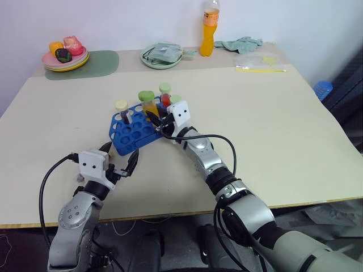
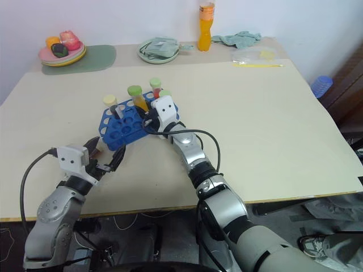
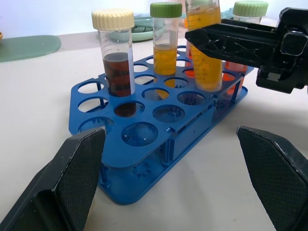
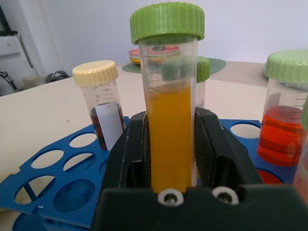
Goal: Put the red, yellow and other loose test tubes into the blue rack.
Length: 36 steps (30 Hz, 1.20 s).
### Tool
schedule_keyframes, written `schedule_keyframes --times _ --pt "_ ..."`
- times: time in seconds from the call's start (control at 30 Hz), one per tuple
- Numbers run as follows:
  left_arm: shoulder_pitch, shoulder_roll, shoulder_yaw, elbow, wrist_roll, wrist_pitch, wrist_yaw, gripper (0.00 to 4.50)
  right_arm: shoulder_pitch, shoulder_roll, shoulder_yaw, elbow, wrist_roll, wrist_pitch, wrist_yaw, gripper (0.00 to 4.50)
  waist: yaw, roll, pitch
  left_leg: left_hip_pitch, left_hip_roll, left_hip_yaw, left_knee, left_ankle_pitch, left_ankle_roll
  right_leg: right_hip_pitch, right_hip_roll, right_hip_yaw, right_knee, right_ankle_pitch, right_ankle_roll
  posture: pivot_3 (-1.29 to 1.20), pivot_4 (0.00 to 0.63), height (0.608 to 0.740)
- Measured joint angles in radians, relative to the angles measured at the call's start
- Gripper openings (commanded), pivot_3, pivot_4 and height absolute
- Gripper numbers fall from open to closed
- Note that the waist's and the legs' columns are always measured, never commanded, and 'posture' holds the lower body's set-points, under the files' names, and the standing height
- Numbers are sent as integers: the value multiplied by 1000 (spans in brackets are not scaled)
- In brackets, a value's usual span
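Six capped tubes [image 3: 118,53]; one blue rack [image 3: 144,144]; one orange bottle [image 1: 209,28]; two stacks of plates [image 1: 65,62]

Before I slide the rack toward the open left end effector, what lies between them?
A loose capped tube lies on the table at the left end effector's fingers, seen in the right eye view.

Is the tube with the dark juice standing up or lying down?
Standing up. The dark maroon tube sits upright in a hole of the blue rack, cream cap on top.
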<state>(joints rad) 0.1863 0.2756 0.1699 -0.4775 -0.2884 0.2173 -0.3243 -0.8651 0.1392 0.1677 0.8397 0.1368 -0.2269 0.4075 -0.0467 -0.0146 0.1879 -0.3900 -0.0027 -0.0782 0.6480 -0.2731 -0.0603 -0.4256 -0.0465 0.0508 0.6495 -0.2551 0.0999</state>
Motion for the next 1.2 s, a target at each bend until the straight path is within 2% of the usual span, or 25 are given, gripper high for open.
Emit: schedule_keyframes --times 0.1,0.27,0.3,0.33,0.37,0.43,0.57,0.67,0.7,0.8,0.87,0.97,1.07,1.17,1.2 --pt "0 0 0 0 0 0 0 4500 0 0 1 2 -6 -6 -6 761 0 0 0 0 0 0 0 0 0 0 0 0 0 0 0 0 150 740" --pt "-2 -3 2 0 0 35 26 4500 1 0 3 10 -6 -21 19 3188 -1 0 0 0 0 0 0 0 0 0 0 0 0 0 0 0 150 740" --pt "-4 -2 4 0 0 46 34 4500 1 0 7 9 -6 -27 28 3807 0 0 0 0 0 0 0 0 0 0 0 0 0 0 0 0 150 740" --pt "-7 -1 5 -2 -1 65 43 4500 2 0 14 3 -6 -36 36 4230 0 0 0 0 0 0 0 0 0 0 0 0 0 0 0 0 150 740" --pt "-10 3 7 -3 -4 87 49 4500 3 0 17 -12 -5 -40 43 4443 0 0 0 0 0 0 0 0 0 0 0 0 0 0 0 0 150 740" --pt "-17 21 17 -6 -10 140 60 4500 3 0 26 -66 -1 -44 58 4443 0 0 0 0 0 0 0 0 0 0 0 0 0 0 0 0 150 740" --pt "-78 108 85 -72 -35 367 114 4500 50 -9 67 -304 37 25 142 4443 0 0 0 0 0 -2 0 0 0 0 0 0 0 0 0 0 150 740" --pt "-193 292 140 -103 -93 693 114 4500 150 -51 125 -497 49 147 225 4443 3 -1 0 -1 0 -4 1 0 0 1 1 -3 1 0 0 0 150 740" --pt "-242 407 164 -105 -134 831 76 4500 177 -100 152 -571 53 209 266 4443 3 -1 0 -1 -1 -5 1 0 -1 1 1 -3 1 0 0 0 150 740" --pt "-331 587 187 -104 -221 1083 -21 4500 209 -226 162 -692 52 308 344 4443 1 -1 0 1 -2 -4 1 0 -1 2 0 -2 0 0 0 0 150 740" --pt "-399 672 150 -60 -276 1231 -84 4500 233 -306 175 -762 45 344 399 4443 0 0 1 1 -1 -4 0 0 -1 2 1 -3 0 -1 0 0 150 740" --pt "-485 758 65 15 -331 1339 -168 4500 265 -389 181 -825 46 394 466 4443 -6 0 1 1 0 -4 -1 0 -1 1 1 -2 0 -1 0 0 150 740" --pt "-542 809 -61 59 -336 1345 -218 4500 282 -423 179 -859 49 423 499 4443 -12 0 1 1 0 -3 -1 1 -1 1 1 -2 0 -1 0 0 150 740" --pt "-595 819 -179 130 -321 1331 -237 4500 303 -433 182 -885 50 439 508 4443 -13 0 1 1 0 -3 -1 1 -1 1 1 -2 0 -1 0 0 150 740" --pt "-610 819 -215 155 -312 1323 -239 4242 311 -433 183 -890 50 442 508 4492 -14 0 1 0 0 -3 -1 1 -1 1 1 -2 0 -1 0 0 150 740"
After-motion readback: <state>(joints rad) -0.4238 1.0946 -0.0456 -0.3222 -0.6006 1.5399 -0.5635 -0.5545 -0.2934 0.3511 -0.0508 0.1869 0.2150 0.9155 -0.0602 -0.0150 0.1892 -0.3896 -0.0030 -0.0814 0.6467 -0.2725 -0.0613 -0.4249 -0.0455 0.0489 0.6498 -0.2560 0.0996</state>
